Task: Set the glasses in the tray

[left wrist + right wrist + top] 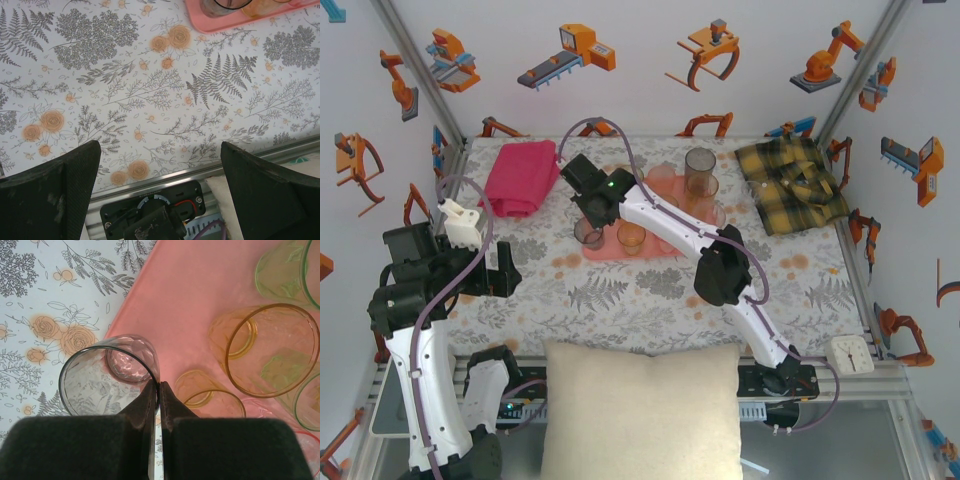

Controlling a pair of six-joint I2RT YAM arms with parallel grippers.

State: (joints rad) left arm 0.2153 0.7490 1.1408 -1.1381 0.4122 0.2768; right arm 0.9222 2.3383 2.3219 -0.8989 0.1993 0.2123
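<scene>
Over floral cloth [30,315], right gripper [159,389] pinches grey glass [95,380].

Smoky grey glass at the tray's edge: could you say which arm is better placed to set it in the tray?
Right. The right hand is shut on the smoky grey glass by its rim, at the edge of the tray; the left hand hangs open over tablecloth.

Bare table [650,290] runs wide between the pillow [640,400] and the tray [190,280], easy to cross. On the tray, one stretch of pink is open; amber and green glasses [227,337] crowd the rest, the grey glass [107,375] sits at its edge, and the right arm [660,222] slants overhead.
</scene>
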